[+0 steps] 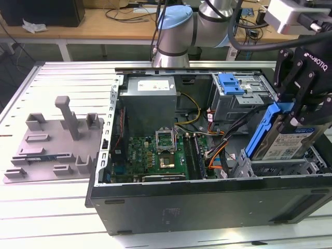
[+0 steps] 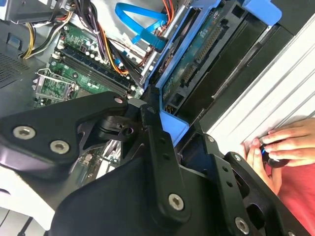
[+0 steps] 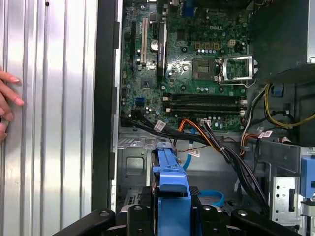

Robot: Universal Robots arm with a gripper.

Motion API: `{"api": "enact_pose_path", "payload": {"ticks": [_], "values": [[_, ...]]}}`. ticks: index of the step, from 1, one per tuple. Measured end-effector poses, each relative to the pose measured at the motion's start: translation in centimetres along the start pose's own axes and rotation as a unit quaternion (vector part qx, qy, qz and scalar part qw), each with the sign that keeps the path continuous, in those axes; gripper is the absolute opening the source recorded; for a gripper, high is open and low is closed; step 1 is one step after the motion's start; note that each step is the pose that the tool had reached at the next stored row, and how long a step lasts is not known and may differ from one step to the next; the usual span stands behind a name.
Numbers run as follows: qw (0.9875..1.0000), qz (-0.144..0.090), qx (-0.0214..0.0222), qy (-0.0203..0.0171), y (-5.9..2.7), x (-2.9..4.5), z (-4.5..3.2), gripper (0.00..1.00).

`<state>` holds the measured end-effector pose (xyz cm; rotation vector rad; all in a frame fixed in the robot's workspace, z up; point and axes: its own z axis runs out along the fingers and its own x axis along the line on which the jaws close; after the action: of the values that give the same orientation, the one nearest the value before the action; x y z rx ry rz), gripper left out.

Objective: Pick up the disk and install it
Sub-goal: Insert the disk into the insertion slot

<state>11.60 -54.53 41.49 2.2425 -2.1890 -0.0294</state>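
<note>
The disk (image 1: 287, 141) is a silver drive with a blue-and-white label in a bright blue carrier frame (image 1: 261, 130). It hangs tilted, on edge, over the drive bay at the exterior view's right end of the open computer case (image 1: 207, 193). My gripper (image 1: 291, 115) is opening around its upper end, and the lower end reaches down among the bay's metal rails. In the second wrist view the disk's green circuit side (image 2: 197, 55) and the carrier (image 2: 170, 124) run out from between my black fingers (image 2: 156, 142). In the first wrist view the carrier (image 3: 172, 173) points toward the motherboard.
Inside the case are a motherboard (image 1: 162, 150), a grey power-supply box (image 1: 150, 101), loose cables (image 1: 215, 150), and a drive cage with a blue latch piece (image 1: 231, 83). A grey fixture (image 1: 52, 140) lies on the slatted table. A person's hand (image 2: 281, 143) rests on the table beside the case.
</note>
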Motion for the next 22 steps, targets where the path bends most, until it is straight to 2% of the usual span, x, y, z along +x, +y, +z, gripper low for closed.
{"api": "enact_pose_path", "payload": {"ticks": [8, 12, 13, 15, 22], "values": [[1.0, -0.002, 0.0023, 0.0001, -0.01, 0.03, 0.75, 0.37], [1.0, -0.002, 0.0025, 0.0002, -0.02, 0.04, 0.79, 0.37], [1.0, -0.002, 0.0024, 0.0002, -0.02, 0.04, 0.79, 0.38], [1.0, -0.002, 0.0024, 0.0001, -0.01, 0.04, 0.79, 0.51], [1.0, -0.002, 0.0024, 0.0001, 0.0, 0.04, 0.79, 0.51]]}}
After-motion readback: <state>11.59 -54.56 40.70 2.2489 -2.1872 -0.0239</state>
